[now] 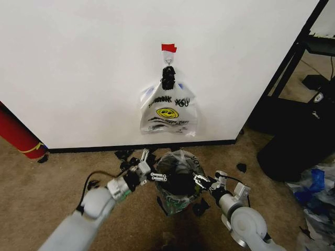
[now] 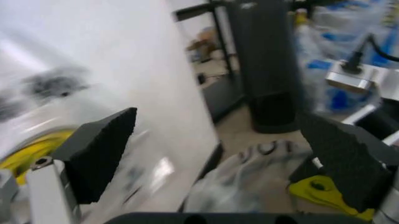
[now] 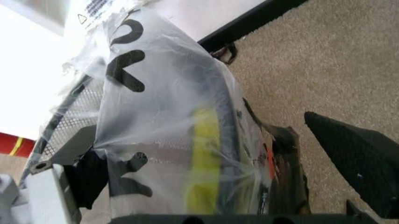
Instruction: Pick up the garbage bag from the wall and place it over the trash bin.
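- The left gripper (image 1: 157, 176) is sitting at the lower centre of the head view, at the left rim of the trash bin (image 1: 177, 201). In the left wrist view its two black pads (image 2: 103, 151) are standing wide apart and nothing is between them.
- The right gripper (image 1: 200, 181) is at the opposite rim. In the right wrist view its pads (image 3: 358, 165) are also spread, with the film lying between them but not pinched.
- The garbage bag (image 1: 180, 163), thin and see-through with dark lettering, is already draping over the bin's mouth, just below the wall (image 1: 78, 63).
- To finish well, I judge that each gripper should be taking the film at the rim and drawing it outward and downward evenly. The plastic is thin, so a hard pull on one side is likely tearing it or tipping the small bin.
- The head view is showing the white smiley bag (image 1: 168, 111) hanging on the hook under the red tape (image 1: 168, 48), apart from the work.
- The right wrist view is giving the film close up: the bin's mesh side (image 3: 74, 116) and a yellow band (image 3: 206, 154) under the plastic.
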{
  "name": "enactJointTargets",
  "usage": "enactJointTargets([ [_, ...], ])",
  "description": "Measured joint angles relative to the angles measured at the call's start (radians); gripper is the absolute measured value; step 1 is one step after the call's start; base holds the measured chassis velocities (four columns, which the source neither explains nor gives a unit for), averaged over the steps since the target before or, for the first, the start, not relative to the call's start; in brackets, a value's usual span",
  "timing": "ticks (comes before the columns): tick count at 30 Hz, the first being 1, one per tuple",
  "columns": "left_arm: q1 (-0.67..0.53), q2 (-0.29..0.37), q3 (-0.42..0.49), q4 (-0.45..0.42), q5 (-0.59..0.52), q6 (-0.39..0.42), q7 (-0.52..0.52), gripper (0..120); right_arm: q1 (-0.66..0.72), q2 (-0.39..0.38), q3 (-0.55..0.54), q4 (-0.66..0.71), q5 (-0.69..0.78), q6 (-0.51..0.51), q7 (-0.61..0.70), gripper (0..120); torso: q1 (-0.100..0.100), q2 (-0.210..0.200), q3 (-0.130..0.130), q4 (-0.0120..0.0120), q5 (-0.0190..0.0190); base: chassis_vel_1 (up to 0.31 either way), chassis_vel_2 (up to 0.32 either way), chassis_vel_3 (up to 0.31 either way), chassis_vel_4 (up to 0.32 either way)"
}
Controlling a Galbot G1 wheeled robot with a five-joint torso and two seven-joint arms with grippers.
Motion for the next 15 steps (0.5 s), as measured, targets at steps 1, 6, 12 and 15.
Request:
enactJointTargets([
  [1, -0.036, -0.001, 0.034, 0.018, -0.005, -0.001, 0.002, 100, 0.000, -0.001, 0.000, 0.001, 0.000, -0.002, 0.000, 100, 0.000, 0.000, 0.000, -0.0001, 0.0000, 0.000, 0.000, 0.000, 0.000],
  [6, -0.158, -0.034, 0.137, 0.081, -0.020, 0.014, 0.001, 100, 0.001, 0.003, -0.001, 0.003, -0.002, -0.006, 0.000, 100, 0.000, 0.000, 0.000, 0.0000, 0.0001, 0.000, 0.000, 0.000, 0.000],
  [12, -0.258, -0.114, 0.221, 0.156, 0.009, 0.051, -0.057, 100, -0.001, 0.013, -0.005, -0.003, -0.015, -0.005, 0.000, 100, 0.000, 0.000, 0.000, 0.0001, 0.0003, 0.000, 0.000, 0.000, 0.000],
  [15, -0.279, -0.152, 0.245, 0.200, 0.043, 0.055, -0.071, 100, -0.002, 0.015, -0.007, -0.003, -0.019, -0.003, 0.000, 100, 0.000, 0.000, 0.000, 0.0000, 0.0003, 0.000, 0.000, 0.000, 0.000],
])
